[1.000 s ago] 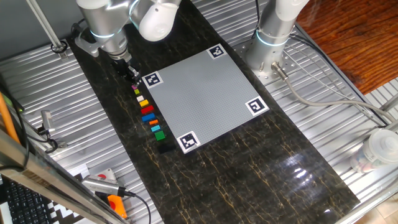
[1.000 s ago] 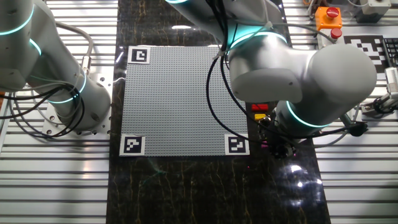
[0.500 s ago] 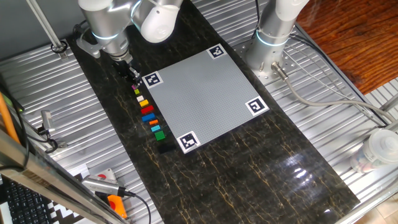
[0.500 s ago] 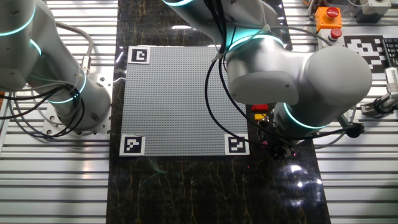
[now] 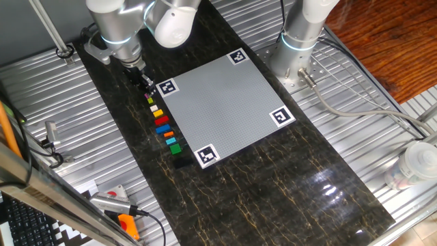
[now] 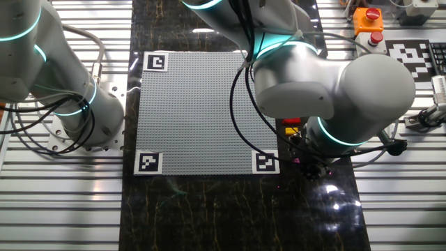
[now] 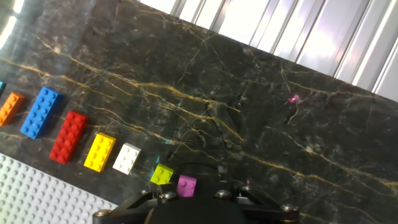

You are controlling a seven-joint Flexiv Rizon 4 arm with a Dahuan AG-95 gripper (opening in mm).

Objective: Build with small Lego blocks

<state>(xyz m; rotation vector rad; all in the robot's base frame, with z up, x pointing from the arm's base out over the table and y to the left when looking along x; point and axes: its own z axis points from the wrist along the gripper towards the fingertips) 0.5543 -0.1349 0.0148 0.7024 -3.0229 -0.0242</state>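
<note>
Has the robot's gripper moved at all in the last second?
Yes, slightly. The gripper has come down a touch and still sits at the pink end of the Lego blocks.

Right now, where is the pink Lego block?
In the hand view the pink block lies at the row's end, beside the olive block, just ahead of the gripper.

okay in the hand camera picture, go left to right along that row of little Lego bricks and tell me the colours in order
orange brick → blue brick → red brick → yellow brick → white brick → olive brick → pink brick, which lies just ahead of the gripper.
</note>
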